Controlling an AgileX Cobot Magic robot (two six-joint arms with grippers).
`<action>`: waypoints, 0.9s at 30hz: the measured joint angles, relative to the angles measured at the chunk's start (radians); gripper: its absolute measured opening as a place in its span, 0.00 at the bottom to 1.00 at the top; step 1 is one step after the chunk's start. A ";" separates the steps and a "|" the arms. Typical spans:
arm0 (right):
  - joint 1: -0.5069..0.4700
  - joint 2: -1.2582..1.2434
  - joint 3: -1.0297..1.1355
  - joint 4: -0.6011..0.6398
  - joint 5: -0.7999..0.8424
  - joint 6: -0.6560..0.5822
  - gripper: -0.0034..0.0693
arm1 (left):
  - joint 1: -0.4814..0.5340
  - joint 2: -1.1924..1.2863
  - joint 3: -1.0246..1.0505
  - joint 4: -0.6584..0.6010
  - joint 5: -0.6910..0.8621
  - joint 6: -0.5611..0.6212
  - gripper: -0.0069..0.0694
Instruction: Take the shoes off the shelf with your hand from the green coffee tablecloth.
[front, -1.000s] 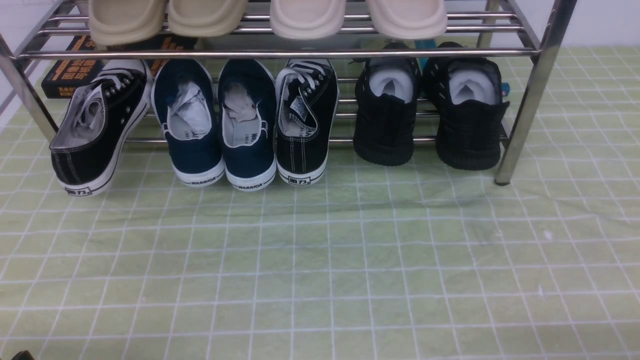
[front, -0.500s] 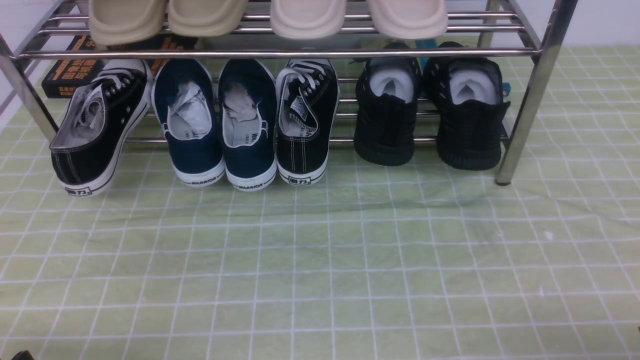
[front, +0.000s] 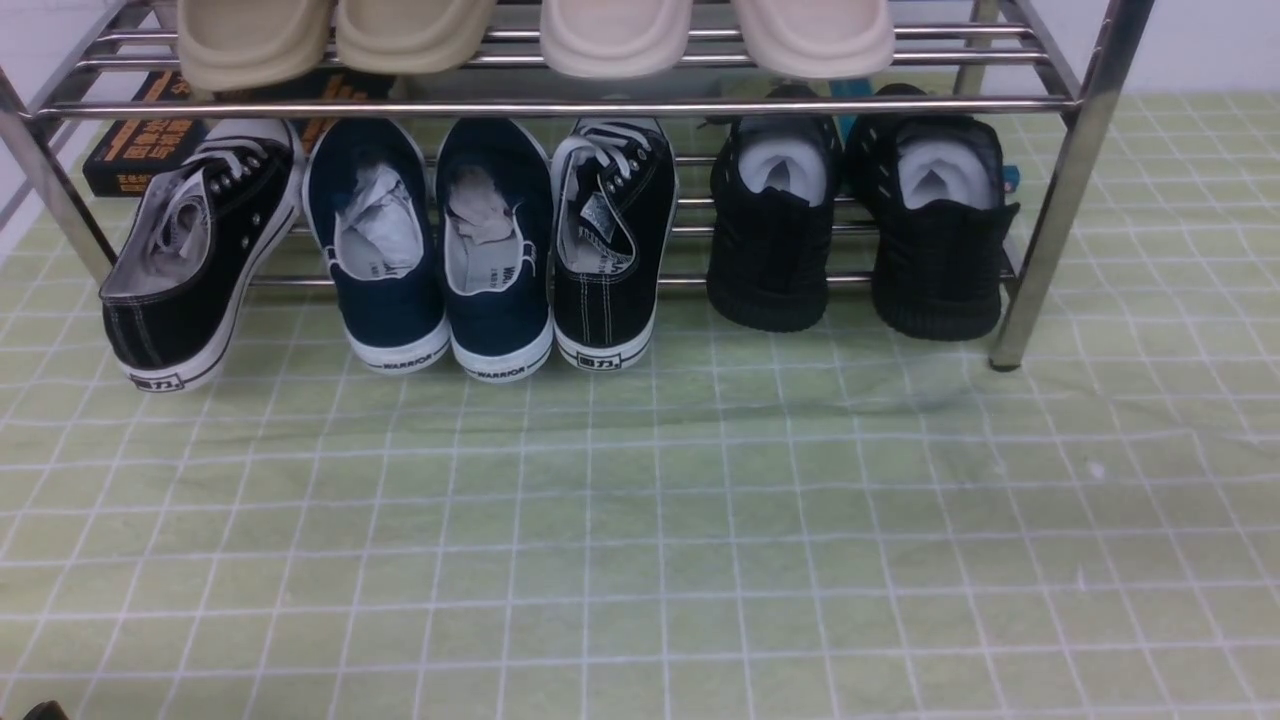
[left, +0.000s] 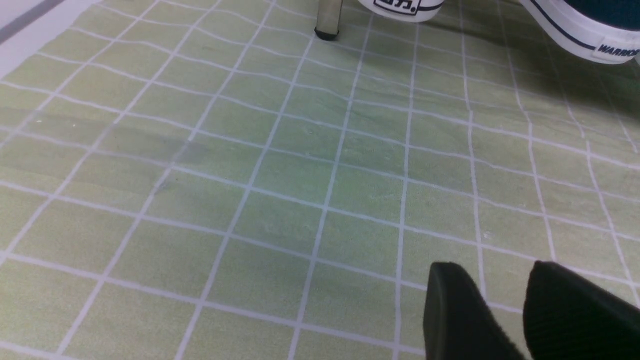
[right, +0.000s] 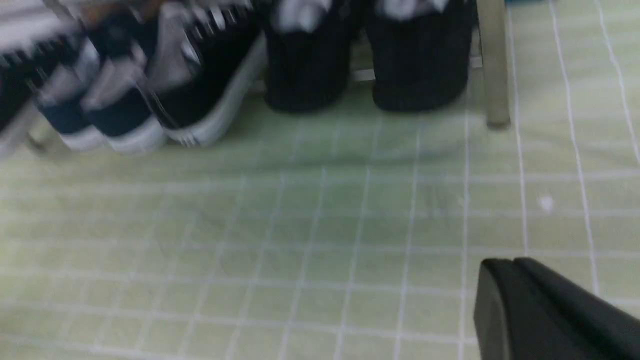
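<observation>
Front view: I see the shelf (front: 1065, 200) standing on the green coffee tablecloth (front: 640, 520). The shoes (front: 935, 260) sit at about 1 o'clock from centre, at the 3 o'clock end of the lower tier, heels toward me and overhanging the cloth. At their 9 o'clock are black canvas sneakers (front: 610, 250) and navy slip-ons (front: 495, 280).

Left wrist view: the left gripper (left: 495, 280) hovers over bare cloth, its fingers a little apart and holding nothing.

Right wrist view, blurred: the right gripper (right: 515, 280) has its fingers pressed together, empty, well apart from the shoes (right: 420, 65).
</observation>
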 joint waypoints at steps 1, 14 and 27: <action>0.000 0.110 -0.058 -0.013 0.053 -0.013 0.06 | 0.000 0.000 0.000 0.000 0.000 0.000 0.41; 0.099 0.756 -0.519 0.051 0.039 -0.224 0.43 | 0.000 0.000 0.000 0.000 0.000 0.000 0.41; 0.256 1.000 -0.691 -0.253 -0.246 0.018 0.53 | 0.000 0.000 0.000 0.000 0.000 0.000 0.41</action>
